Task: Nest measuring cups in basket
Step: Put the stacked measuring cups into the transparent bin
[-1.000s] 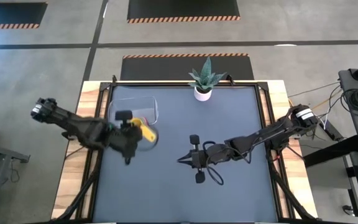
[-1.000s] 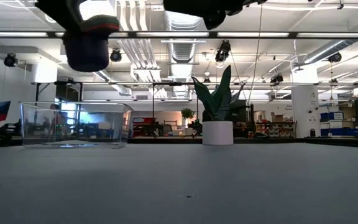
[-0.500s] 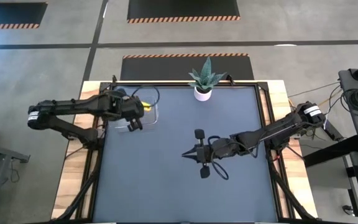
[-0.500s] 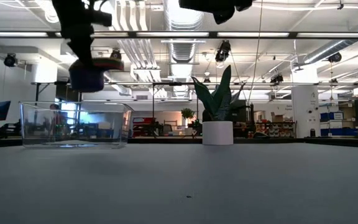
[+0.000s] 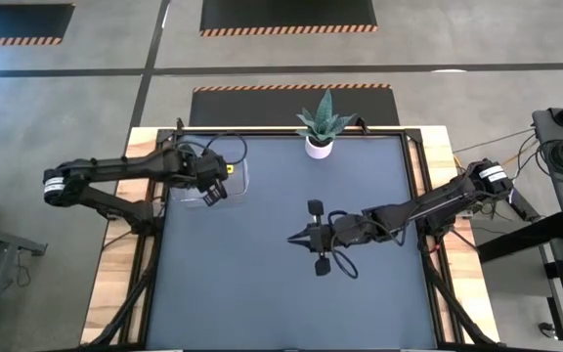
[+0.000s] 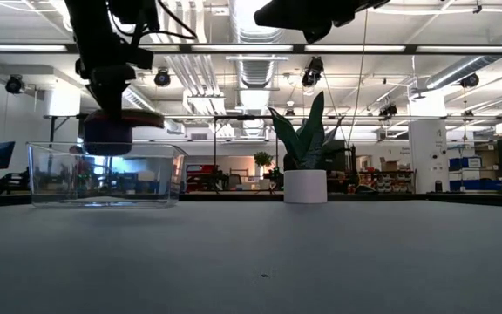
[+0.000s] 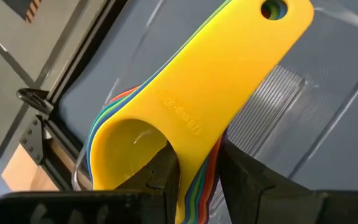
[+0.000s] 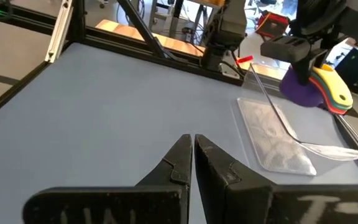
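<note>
A nested stack of measuring cups, yellow on top and purple at the bottom, hangs over the clear basket at the table's far left, with my left gripper shut on it. In the low view the stack shows at about the height of the basket's rim. The basket rests flat on the mat. My right gripper hovers shut over the middle of the table, pointing toward the left edge, with nothing in it. My left gripper pinches the side wall of the nested bowls between its two fingers. The fingers slant down from above and lie at the bowls' rim. The stack is lifted clear, bowls open upward, handles pointing away over the basket.
A small white pot with a green plant stands at the middle of the far edge. A dark frame rail runs along the left side of the mat. The dark mat lies open toward the near edge.
My left gripper has carried the cup stack from the near-left of the table toward the far edge, over the basket, and has come down, its wrist rolling on the way. The stack has stayed in its hold.
</note>
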